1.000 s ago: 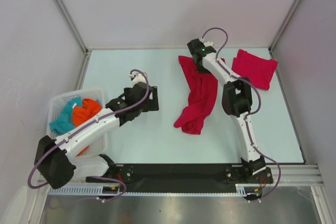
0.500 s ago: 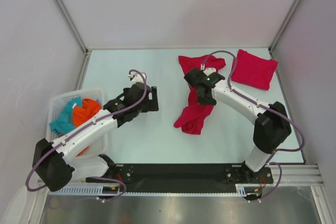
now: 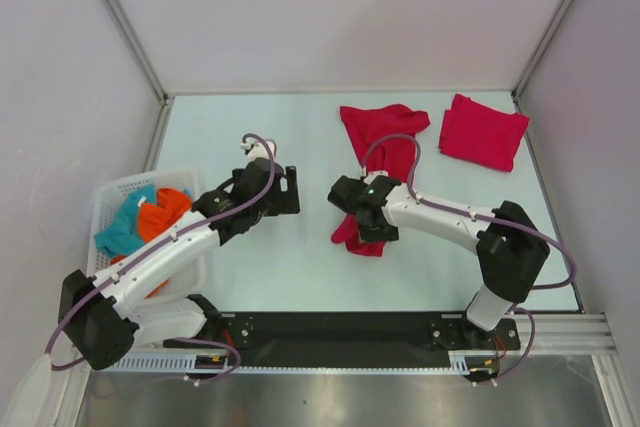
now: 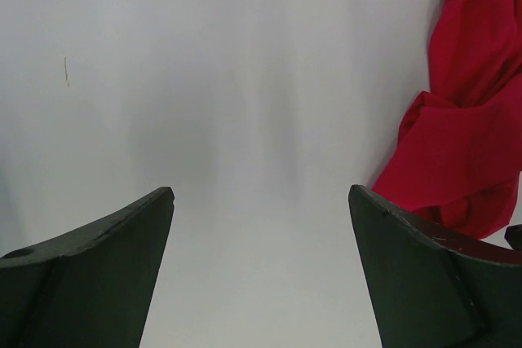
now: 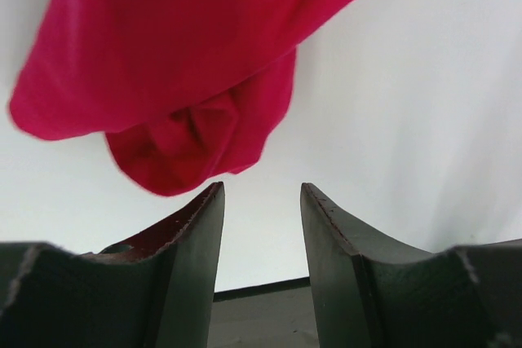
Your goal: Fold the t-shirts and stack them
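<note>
**Item 1. Crumpled t-shirt** (image 3: pixel 385 147): crimson, plain. It lies in a long twisted band on the table (image 3: pixel 250 127), running from about 1 o'clock towards the centre. The right arm (image 3: pixel 440 219) hides its lower middle. Sleeves and collar cannot be made out. The left wrist view cuts it off at the right edge, and the right wrist view cuts it off at the top.

**Item 2. Folded t-shirt** (image 3: pixel 485 132): crimson, a flat squarish packet at about 2 o'clock. It lies apart from item 1 and shows in full only from above.

**Item 3. Right gripper** (image 5: pixel 261 189): it hangs over the near, bunched end of item 1. The jaws are partly spread with only bare table between them, and the red lump lies just past the tips. Contact with the cloth cannot be told.

**Item 4. Left gripper** (image 4: pixel 261 193): at the table's centre-left, at 9 o'clock of item 1's near end. The jaws are spread wide and hold nothing.

**Item 5. Basket** (image 3: pixel 120 183): white, at 8 o'clock. It holds a teal cloth (image 3: pixel 122 230) and an orange cloth (image 3: pixel 160 215). The left arm (image 3: pixel 170 247) covers its near part, so the rest of its contents is unseen.
</note>
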Motion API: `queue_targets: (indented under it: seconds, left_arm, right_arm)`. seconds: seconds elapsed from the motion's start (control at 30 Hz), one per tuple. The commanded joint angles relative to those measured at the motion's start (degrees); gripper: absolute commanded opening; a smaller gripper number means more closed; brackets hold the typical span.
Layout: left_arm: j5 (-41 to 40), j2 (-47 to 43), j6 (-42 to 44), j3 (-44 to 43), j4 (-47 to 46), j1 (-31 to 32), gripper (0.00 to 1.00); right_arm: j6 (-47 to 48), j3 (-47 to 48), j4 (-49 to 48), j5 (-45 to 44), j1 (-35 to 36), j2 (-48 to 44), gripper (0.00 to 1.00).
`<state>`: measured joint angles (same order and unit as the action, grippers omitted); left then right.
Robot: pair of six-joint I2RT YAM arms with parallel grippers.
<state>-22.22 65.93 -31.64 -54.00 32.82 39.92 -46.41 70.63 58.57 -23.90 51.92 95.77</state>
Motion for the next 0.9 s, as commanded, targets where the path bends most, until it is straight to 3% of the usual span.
queue_targets:
  seconds: [0.0, 0.63, 0.73, 0.77, 0.87]
  left_arm:
    - [0.2, -0.8, -0.9, 0.3, -0.1, -0.5, 0.94]
    - [-0.3, -2.0, -0.1, 0.1, 0.0, -0.5, 0.94]
    - [-0.2, -2.3, -0.1, 0.2, 0.1, -0.5, 0.95]
    - [-0.3, -2.4, -0.1, 0.3, 0.0, -0.5, 0.94]
    - [-0.2, -2.3, -0.2, 0.4, -0.1, -0.5, 0.94]
  right_arm:
    - [-2.7, 3.7, 1.5, -1.9, 1.4, -1.6, 0.48]
    - [-1.6, 3.2, -4.6, -0.4, 1.9, 6.2, 0.45]
    - [-1.3, 2.7, -5.0, -0.8, 1.9, 6.3, 0.19]
    - [-1.7, 2.2, -4.9, -0.9, 2.0, 6.0, 0.0]
    - [-1.5, 1.9, -4.5, -2.2, 2.9, 4.4, 0.0]
